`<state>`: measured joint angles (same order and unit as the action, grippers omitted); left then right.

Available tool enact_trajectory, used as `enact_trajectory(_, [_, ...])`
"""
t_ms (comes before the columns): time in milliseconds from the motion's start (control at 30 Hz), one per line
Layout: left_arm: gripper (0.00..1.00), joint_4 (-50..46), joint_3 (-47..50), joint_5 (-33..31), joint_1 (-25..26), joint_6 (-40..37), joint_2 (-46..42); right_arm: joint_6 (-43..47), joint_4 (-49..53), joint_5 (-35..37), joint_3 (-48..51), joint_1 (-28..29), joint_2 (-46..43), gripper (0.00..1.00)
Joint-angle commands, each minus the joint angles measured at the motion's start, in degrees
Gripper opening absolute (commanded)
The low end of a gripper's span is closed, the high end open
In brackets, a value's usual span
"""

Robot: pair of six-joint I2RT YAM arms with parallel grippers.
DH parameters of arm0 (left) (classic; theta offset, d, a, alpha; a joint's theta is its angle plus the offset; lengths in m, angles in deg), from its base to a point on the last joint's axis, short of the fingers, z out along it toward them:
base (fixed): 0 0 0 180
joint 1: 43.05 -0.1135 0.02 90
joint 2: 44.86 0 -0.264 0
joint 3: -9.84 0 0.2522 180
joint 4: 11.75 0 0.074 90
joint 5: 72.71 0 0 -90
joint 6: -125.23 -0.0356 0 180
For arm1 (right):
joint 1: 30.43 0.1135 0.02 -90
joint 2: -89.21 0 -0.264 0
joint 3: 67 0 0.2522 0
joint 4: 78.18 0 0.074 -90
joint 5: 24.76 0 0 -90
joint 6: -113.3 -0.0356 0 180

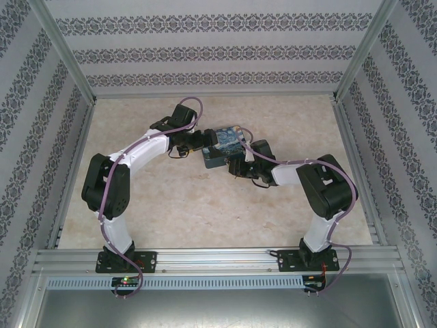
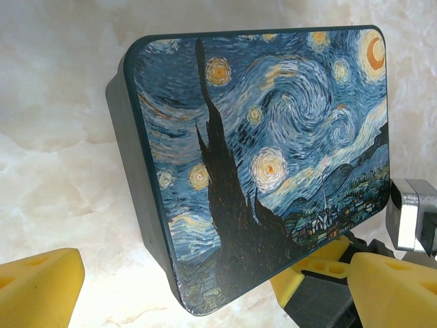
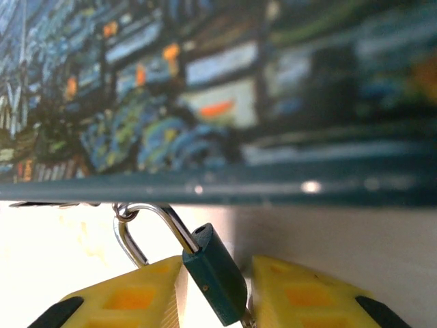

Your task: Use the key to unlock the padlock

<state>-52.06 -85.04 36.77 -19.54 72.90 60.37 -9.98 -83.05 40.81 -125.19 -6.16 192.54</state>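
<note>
the right pincer (image 3: 215, 270) is sitting just under the rim of the painted tin (image 3: 205, 102), its yellow pads (image 3: 130, 297) standing close on either side of the padlock (image 3: 217, 277). one pad is lying against the blue-grey body; whether the other is pressing it too, i cannot tell. the padlock is leaning between the pads, and its silvery shackle (image 3: 140, 232) is rising just above them, hooking into a small ring under the tin's rim.

the left pincer (image 2: 218, 280) is gaping wide and holding nothing; the tin is lying just ahead of it, its swirl-painted lid facing the spread fingers (image 2: 41, 287).

beneath both pincers a cream, marbled tabletop (image 1: 205, 212) is spreading out, pale and catching the light. wallpaper (image 1: 218, 51) with dark floral bands is lining the walls beyond and to either side of them. silver frame posts (image 1: 65, 51) are running up the far corners, and a metal rail (image 1: 218, 258) is crossing behind the pincers at the arms' bases.
</note>
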Motion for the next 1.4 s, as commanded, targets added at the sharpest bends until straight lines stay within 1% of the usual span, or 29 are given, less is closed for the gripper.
enact_trajectory(0, [0.99, 1.32, 0.65, 0.49, -0.64, -0.4, 0.39, -0.71, -1.26, -0.25, -0.41, 0.62, 0.65, 0.29])
enact_trajectory(133, [0.99, 1.15, 0.66, 0.37, -0.64, -0.65, 0.41, -0.86, -1.66, -0.21, 0.55, 0.64, 0.14, 0.25])
enact_trajectory(267, [0.99, 0.81, 0.57, 0.03, -0.61, -1.06, 0.41, -1.23, -2.2, -0.19, 1.65, 0.55, -0.28, 0.18])
enact_trajectory(467, [0.99, 0.4, 0.31, -0.39, -0.65, -1.44, 0.46, -1.44, -2.6, -0.2, 2.58, 0.58, -0.91, 0.01])
enact_trajectory(500, [0.99, 0.29, 0.29, -0.57, -0.58, -1.7, 0.41, -1.63, -2.6, -0.11, 2.82, 0.51, -1.09, 0.0])
enact_trajectory(667, [0.99, 0.07, 1.2, -2.25, -0.58, -2.84, -0.2, -3.51, -3.14, 0.71, 4.2, 0.42, -2.21, 0.0])
enact_trajectory(800, [0.99, -0.57, 2.63, -5.04, 0.25, -4.27, -0.64, -5.1, -3.49, 1.14, 4.87, 0.43, -2.69, 0.0])
enact_trajectory(1200, [0.99, -6.37, -0.02, -18.45, 7.09, -10.81, 2.94, -8.72, -3.28, 2.8, 5.76, 0.43, -2.65, 0.0])
enact_trajectory(1367, [0.99, -5.78, 2.65, -21.3, 8.73, -10.58, 2.79, -11.39, -3.58, 3.25, 6.19, 0.44, -2.78, 0.0])
